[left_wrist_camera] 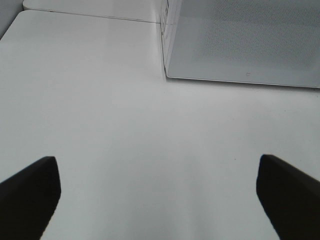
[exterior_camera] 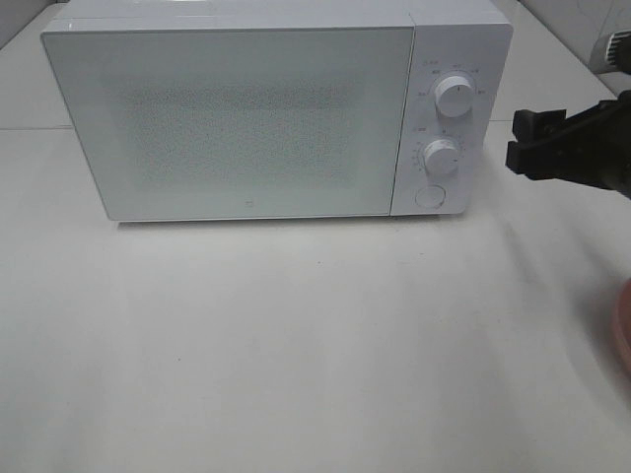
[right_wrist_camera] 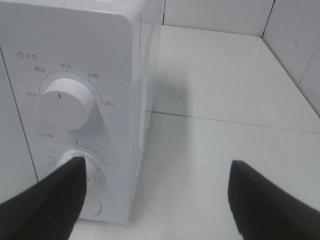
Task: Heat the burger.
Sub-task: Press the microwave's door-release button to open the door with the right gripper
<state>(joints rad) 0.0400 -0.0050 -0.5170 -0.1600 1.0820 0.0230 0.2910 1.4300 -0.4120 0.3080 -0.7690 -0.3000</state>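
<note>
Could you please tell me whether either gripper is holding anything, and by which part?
Nothing is held: the left gripper is open over the table, the right gripper open beside the microwave.

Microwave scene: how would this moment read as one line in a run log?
microwave: door shut | right end effector: open, near lower dial | left end effector: open, over table | burger: not visible

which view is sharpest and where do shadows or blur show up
Exterior high: soft and washed out, the white microwave nearly merges with the table, with only a thin shadow under its front. Left wrist: flat, even light; the jaws are blurred black shapes. Right wrist: sharpest, the upper dial markings are readable, and there is a soft shadow beside the microwave.
</note>
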